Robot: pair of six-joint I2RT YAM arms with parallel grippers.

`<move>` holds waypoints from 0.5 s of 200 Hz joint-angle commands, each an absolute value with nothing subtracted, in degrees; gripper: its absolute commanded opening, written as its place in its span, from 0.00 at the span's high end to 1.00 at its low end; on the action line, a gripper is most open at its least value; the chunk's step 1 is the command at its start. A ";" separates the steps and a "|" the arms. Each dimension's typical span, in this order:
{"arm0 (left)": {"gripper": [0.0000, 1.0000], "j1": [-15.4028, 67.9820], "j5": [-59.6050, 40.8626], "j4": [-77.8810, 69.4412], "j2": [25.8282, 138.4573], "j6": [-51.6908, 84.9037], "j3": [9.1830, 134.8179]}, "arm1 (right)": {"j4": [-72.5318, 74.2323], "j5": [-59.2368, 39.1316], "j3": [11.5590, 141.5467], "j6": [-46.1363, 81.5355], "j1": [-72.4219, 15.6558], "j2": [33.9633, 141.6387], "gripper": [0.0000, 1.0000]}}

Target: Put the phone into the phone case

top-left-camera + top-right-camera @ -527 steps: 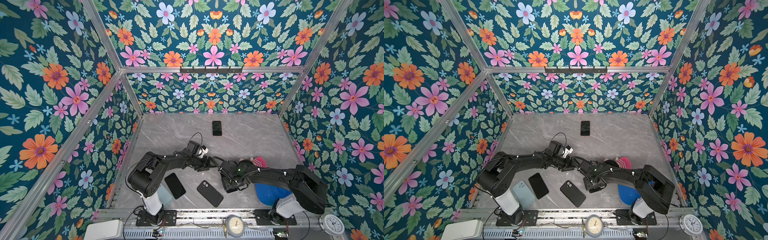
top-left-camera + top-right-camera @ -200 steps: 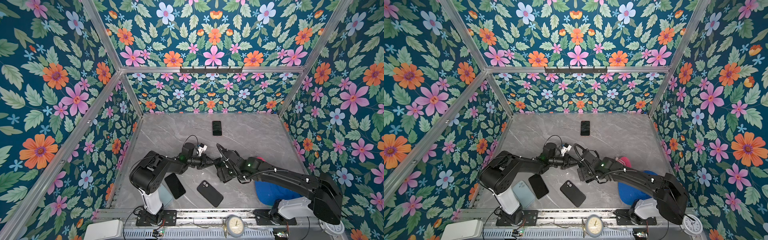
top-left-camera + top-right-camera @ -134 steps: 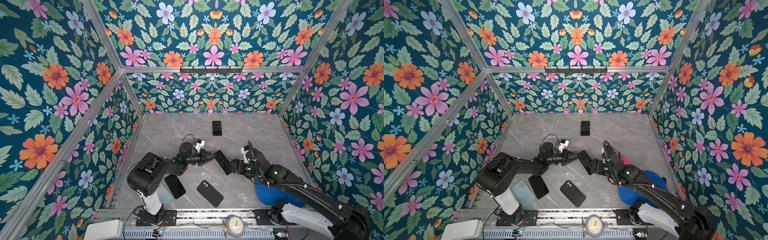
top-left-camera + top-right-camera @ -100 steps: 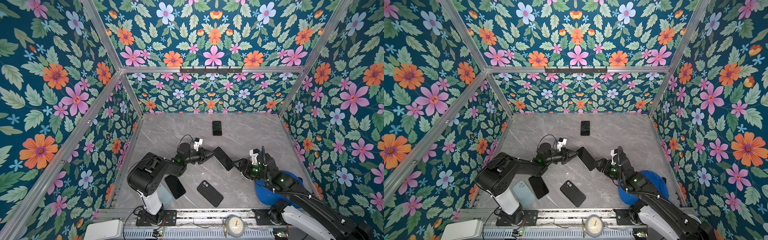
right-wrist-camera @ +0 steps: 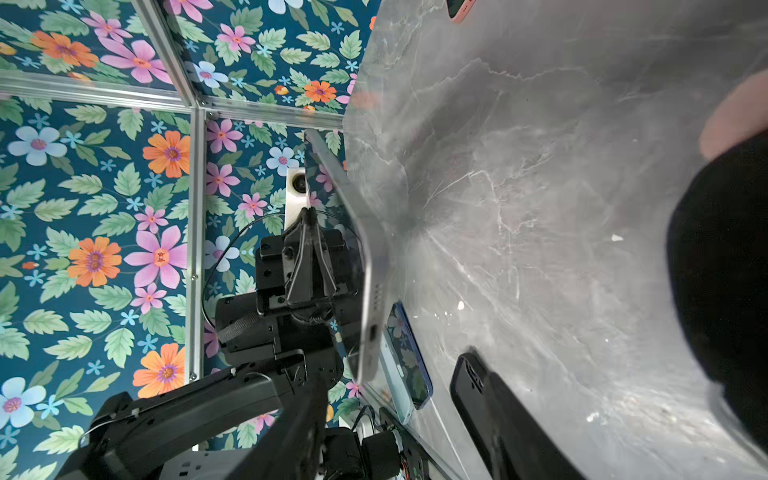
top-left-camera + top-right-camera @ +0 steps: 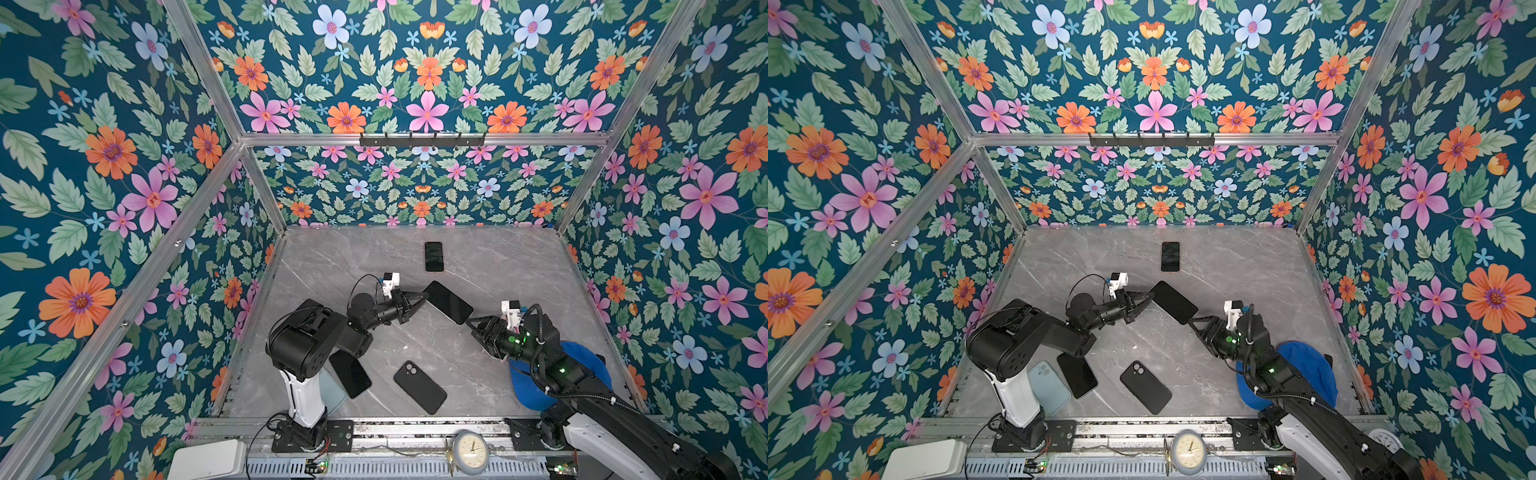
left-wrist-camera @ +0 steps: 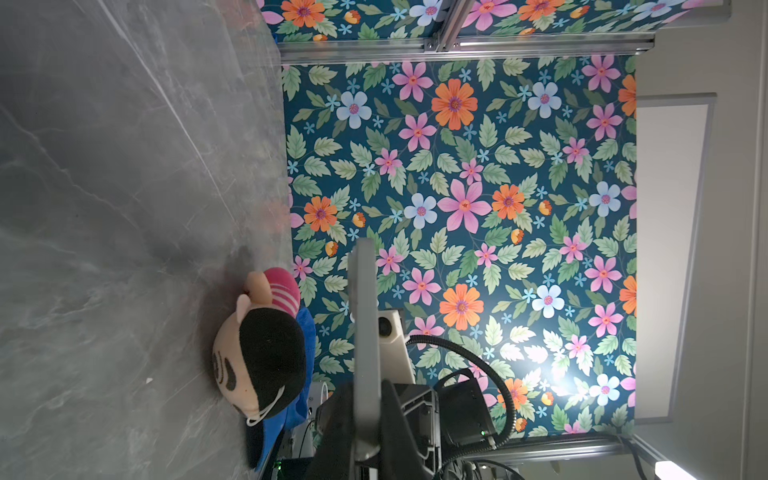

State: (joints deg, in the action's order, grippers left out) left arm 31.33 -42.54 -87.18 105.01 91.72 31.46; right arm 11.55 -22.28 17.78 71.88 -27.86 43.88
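This looks like a mid-air handover: your left gripper (image 6: 422, 296) is clamped on the flat black phone (image 6: 449, 302) raised beyond the matte black phone case (image 6: 419, 387), and your right gripper (image 6: 472, 321) stands jaws apart at the phone's free end, so close squarely there next.

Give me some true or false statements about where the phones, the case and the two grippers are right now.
1. The left gripper holds a dark phone up off the table. True.
2. The held phone already sits inside the black phone case. False: the case lies apart, flat on the table near the front edge.
3. A second phone lies flat near the back wall, with no gripper on it. True.
4. The right gripper is clamped on the blue fabric. False: it points at the held phone's free end, and the fabric lies under its arm.
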 commanded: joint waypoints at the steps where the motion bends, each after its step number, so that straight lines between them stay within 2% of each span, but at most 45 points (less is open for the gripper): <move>1: 1.00 31.28 -42.66 -92.60 104.74 93.18 31.73 | 20.26 -22.95 17.71 74.49 -27.42 44.45 0.47; 67: 1.00 31.33 -43.64 -93.51 105.21 93.43 31.90 | 25.49 -22.85 18.50 74.70 -27.27 48.32 0.55; 84: 1.00 31.32 -43.90 -93.83 105.46 93.60 32.03 | 27.14 -22.50 18.31 74.56 -27.25 50.02 0.64; 100: 1.00 31.38 -44.27 -94.04 105.47 93.89 32.33 | 29.38 -22.74 18.42 74.81 -27.24 51.76 0.66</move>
State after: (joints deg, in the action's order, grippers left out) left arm 31.31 -43.44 -89.14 105.56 92.99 31.86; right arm 23.55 -22.28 18.17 73.28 -27.24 50.09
